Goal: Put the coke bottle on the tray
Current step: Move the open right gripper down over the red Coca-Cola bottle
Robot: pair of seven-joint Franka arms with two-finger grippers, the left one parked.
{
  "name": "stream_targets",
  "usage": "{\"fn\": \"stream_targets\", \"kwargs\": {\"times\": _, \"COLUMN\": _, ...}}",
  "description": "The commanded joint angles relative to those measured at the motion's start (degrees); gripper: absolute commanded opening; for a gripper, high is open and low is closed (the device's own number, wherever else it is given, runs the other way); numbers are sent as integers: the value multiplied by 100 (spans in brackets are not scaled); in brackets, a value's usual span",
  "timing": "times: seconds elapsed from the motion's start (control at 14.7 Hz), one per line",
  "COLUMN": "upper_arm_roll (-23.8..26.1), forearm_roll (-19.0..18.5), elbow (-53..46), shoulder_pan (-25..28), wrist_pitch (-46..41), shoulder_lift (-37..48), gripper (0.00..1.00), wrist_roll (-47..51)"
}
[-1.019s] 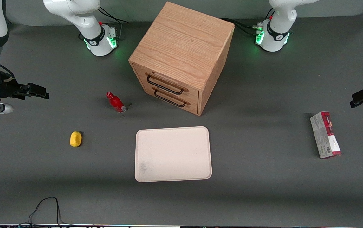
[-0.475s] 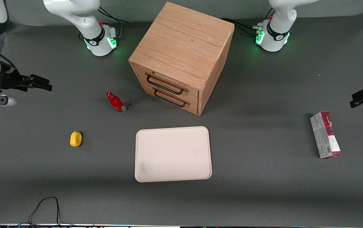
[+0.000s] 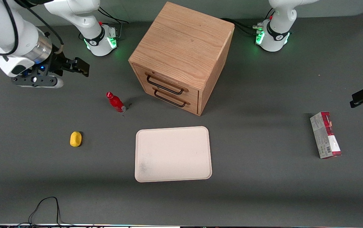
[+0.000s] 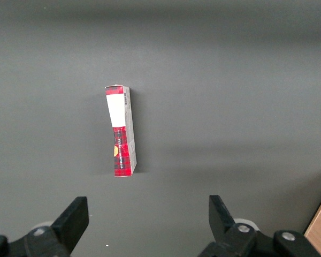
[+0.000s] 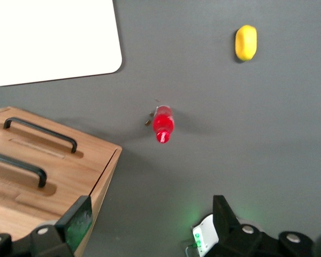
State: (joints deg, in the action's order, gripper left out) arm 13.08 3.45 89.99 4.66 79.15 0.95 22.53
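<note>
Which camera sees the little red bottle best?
The front view: the coke bottle stands whole on the table, clear of the tray, with the hand open, farther from the camera. The right wrist view looks down on its cap. The left wrist view misses it.

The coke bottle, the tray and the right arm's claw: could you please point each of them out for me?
coke bottle [image 3: 115,102], front view, on its red body.
tray [image 3: 173,129], front view, on the rim nearest the wooden drawer cabinet.
claw [image 3: 81,67], front view, between its fingertips; open, raised, away from the bottle.
</note>
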Motion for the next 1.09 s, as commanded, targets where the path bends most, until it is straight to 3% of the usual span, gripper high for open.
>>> {"fn": "stream_targets", "kwargs": {"times": 0.0, "upper_arm_roll": 2, "forearm_roll": 208, "elbow": 97, "shoulder_pan": -36, "wrist_pitch": -180, "shoulder_lift": 212, "gripper": 100, "wrist_roll": 93}}
{"fn": "stream_targets", "kwargs": {"times": 0.48, "upper_arm_roll": 11, "forearm_roll": 209, "elbow": 992, "shoulder_pan": 114, "wrist_pitch": 512, "shoulder_lift": 257, "gripper": 100, "wrist_roll": -20}}
{"fn": "stream_targets", "kwargs": {"times": 1.02, "upper_arm_roll": 2, "forearm_roll": 182, "elbow": 3180, "shoulder_pan": 123, "wrist_pitch": 2849, "shoulder_lift": 423, "gripper": 100, "wrist_roll": -240}}
